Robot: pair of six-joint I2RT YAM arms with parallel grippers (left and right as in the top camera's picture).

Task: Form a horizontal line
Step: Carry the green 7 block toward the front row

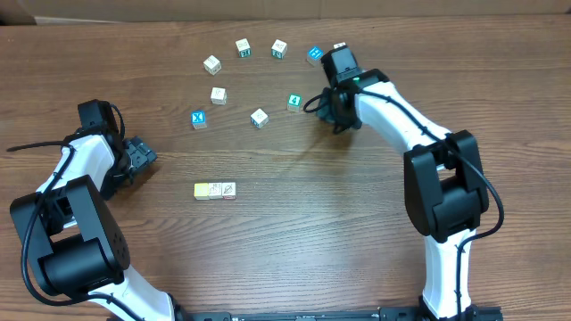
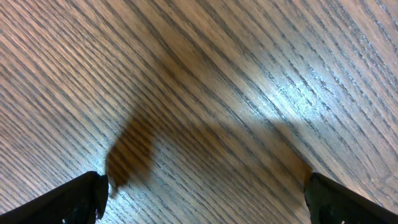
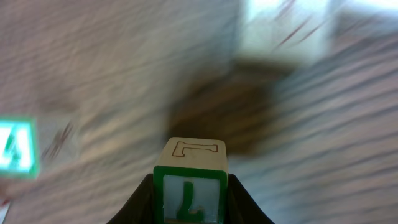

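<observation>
A short row lies on the table: a pale yellow cube (image 1: pixel 202 190), then two white cubes with dark drawings (image 1: pixel 216 189) (image 1: pixel 229 189), touching side by side. My right gripper (image 1: pixel 340 114) (image 3: pixel 190 186) hovers at the back right, shut on the green cube with the "L" (image 3: pixel 190 194); from overhead the arm hides that cube. The view is blurred around it. My left gripper (image 1: pixel 143 156) (image 2: pixel 205 193) rests at the left, left of the row, open over bare wood with nothing between its fingers.
Loose cubes are scattered at the back: blue ones (image 1: pixel 198 119) (image 1: pixel 314 54), a teal-green one (image 1: pixel 293 102) (image 3: pixel 15 146), and several pale ones (image 1: pixel 211 64) (image 1: pixel 243 47) (image 1: pixel 279 48) (image 1: pixel 218 94) (image 1: pixel 259 117).
</observation>
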